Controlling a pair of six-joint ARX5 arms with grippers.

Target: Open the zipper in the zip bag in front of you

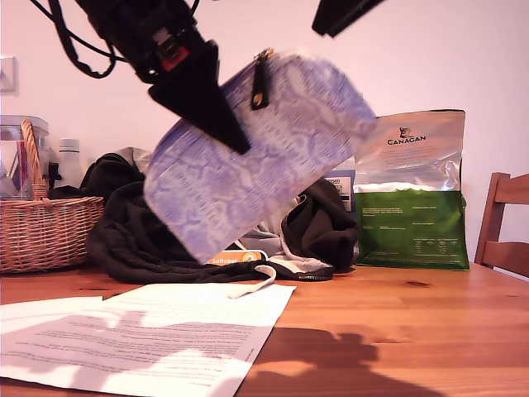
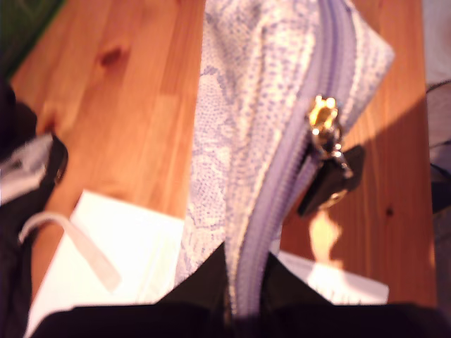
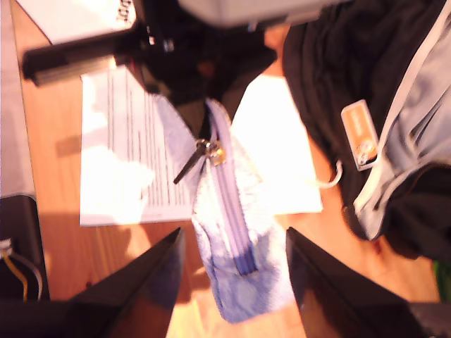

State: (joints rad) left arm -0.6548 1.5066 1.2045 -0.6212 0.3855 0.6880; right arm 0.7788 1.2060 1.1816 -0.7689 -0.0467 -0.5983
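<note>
Bag: the zip bag hangs in the air above the table, tilted, its zipped edge uppermost and climbing toward the exterior view's right.
Zipper: the zipper runs the length of that top edge and looks closed from end to end; the seam is the bag's long axis.
Pull: the pull dangles off the gold slider, near the high end of the seam in the exterior view, just beyond the holding jaws.
First gripper: the first gripper is clamped on the bag's top edge, jaws pressed either side of the seam, with the slider just ahead of them.
Second gripper: the second gripper hovers above the bag with its jaws spread wide and holding nothing; the seam passes between them and the pull lies farther along it, toward the first gripper.
Nearer arm: the first is closer to the pull but busy holding, so in my judgement the pull falls to the second.
Travel: the slider would have to run down the seam away from the clamp, toward the free end.
Room: open air around the raised bag; below lie the paper and dark clothes, with the basket and foil bag well apart.
</note>
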